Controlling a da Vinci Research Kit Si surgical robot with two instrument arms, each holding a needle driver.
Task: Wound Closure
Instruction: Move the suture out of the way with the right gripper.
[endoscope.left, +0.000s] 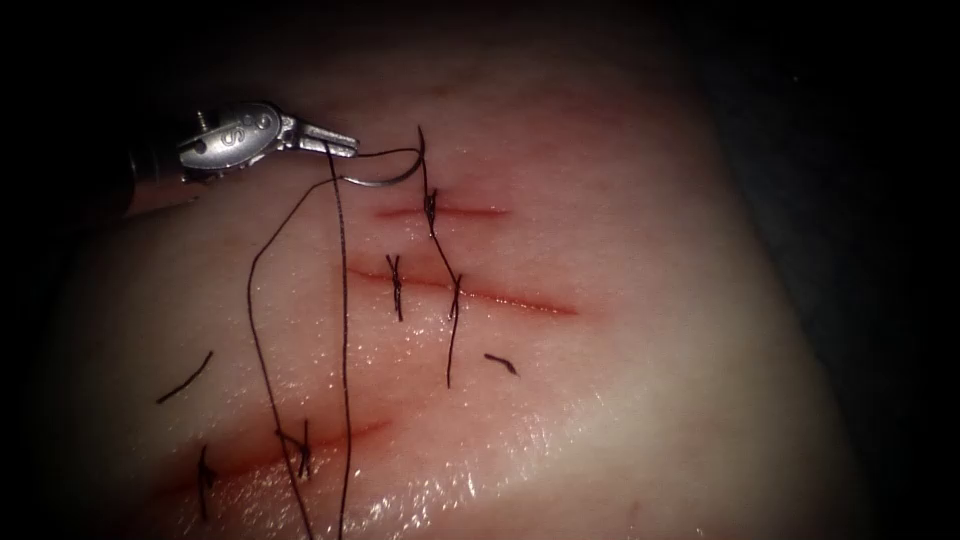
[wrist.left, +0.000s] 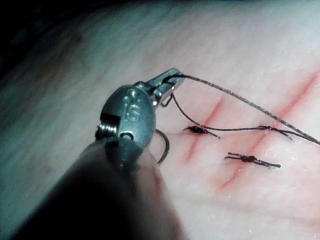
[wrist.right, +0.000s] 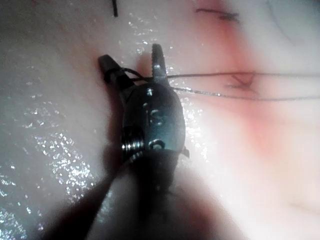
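Tissue: pork belly (endoscope.left: 650, 350) is shown in the endoscope view with three red cuts, the upper cut (endoscope.left: 470, 212) at centre frame, the middle cut (endoscope.left: 520, 302) just below it, the lower cut (endoscope.left: 350, 435) at lower left.
Stitches: knotted stitches (endoscope.left: 396, 285) are seen across all three cuts; cut ends of thread (endoscope.left: 185, 378) lie loose on the surface.
Left tool (endoscope.left: 345, 143): it is seen at upper left, its jaws closed on the thread, with the needle hanging free beside them.
Needle (endoscope.left: 385, 183): its arc lies unheld just above and left of the upper cut and is not seen entering the tissue.
Thread (endoscope.left: 343, 300): two strands hang from the left jaws to the bottom edge of the frame, over the lower cut.
Right tool (wrist.right: 132, 60): its jaws are spread apart, thread is draped across them, and nothing is clamped.
Step, as judged: the needle is being readied between bites and no bite is under way.
Next move, as judged: a mid-curve hold is called for, with the point turned toward a cut edge and the slack kept clear.
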